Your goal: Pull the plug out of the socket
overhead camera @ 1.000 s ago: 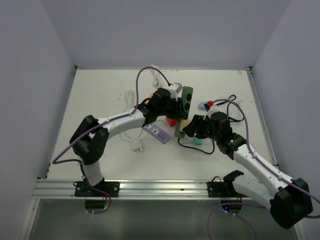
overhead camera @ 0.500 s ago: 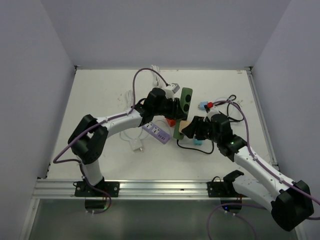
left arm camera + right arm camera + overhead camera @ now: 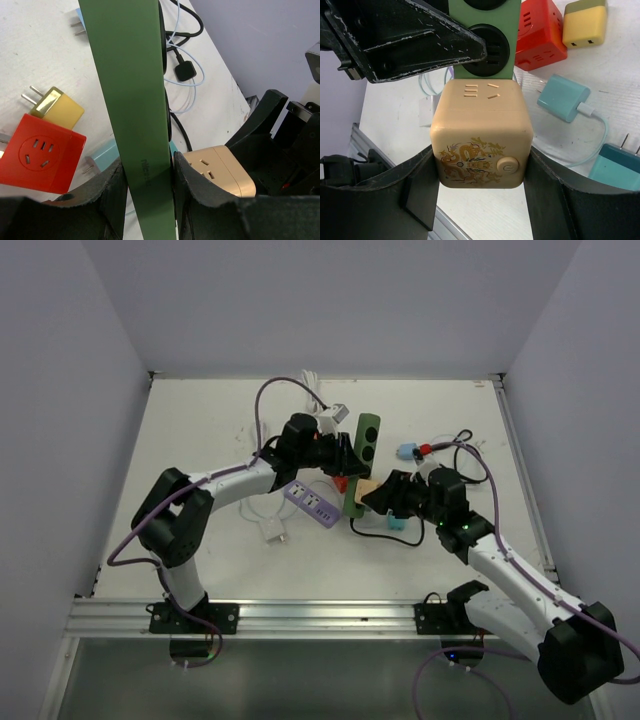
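A long green plastic socket strip (image 3: pixel 130 75) is clamped by the left gripper (image 3: pixel 147 187), a beige cube-shaped plug (image 3: pixel 480 135) by the right gripper (image 3: pixel 480 172).

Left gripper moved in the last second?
Yes. The left gripper, clamping the green plastic power strip, drifted left, judged against the unmoved purple power strip.

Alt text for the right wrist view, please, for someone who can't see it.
The right gripper clamps a beige cube adapter with a gold dragon print, its far end butted against a green power strip. On the table to the right lie a red cube socket, a yellow plug and a teal charger.
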### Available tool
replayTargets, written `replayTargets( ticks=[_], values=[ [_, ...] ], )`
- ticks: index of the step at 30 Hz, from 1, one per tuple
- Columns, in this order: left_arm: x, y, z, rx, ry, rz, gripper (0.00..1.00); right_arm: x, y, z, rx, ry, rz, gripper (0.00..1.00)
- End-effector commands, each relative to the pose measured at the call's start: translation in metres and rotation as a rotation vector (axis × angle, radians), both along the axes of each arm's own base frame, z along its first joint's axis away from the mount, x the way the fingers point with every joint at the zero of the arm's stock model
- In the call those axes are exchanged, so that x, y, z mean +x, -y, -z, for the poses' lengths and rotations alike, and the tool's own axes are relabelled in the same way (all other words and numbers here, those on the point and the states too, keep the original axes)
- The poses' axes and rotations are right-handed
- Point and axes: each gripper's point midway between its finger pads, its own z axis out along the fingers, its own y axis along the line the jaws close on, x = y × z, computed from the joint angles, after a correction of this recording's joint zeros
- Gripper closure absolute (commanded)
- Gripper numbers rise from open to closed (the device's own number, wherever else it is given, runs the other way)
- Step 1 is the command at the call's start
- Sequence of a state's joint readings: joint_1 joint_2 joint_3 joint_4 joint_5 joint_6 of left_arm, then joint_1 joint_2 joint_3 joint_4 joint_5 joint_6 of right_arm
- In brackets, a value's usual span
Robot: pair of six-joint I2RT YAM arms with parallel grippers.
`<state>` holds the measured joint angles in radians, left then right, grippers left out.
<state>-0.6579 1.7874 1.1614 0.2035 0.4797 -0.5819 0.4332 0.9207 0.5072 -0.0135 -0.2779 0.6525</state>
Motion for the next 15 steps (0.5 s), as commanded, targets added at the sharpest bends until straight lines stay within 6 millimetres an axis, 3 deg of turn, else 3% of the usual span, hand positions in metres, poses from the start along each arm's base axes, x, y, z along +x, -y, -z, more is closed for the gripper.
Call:
replayTargets(
  ticks=[1, 8, 15],
  values=[
    [0.035, -0.028, -0.01, -0.043, 0.069, -0.088, 1.0, 0.003, -0.005, -0.028, 0.085, 0.067, -0.029, 1.0],
    [0.046, -0.035, -0.007, -0.059, -0.007, -0.151, 1.0, 0.007, 0.009, -0.024, -0.015, 0.084, 0.006, 1.0],
    [0.059, -0.043, 0.005, 0.011, -0.023, -0.254, 1.0, 0.006, 0.01, -0.015, -0.043, 0.077, 0.003, 1.0]
  ],
)
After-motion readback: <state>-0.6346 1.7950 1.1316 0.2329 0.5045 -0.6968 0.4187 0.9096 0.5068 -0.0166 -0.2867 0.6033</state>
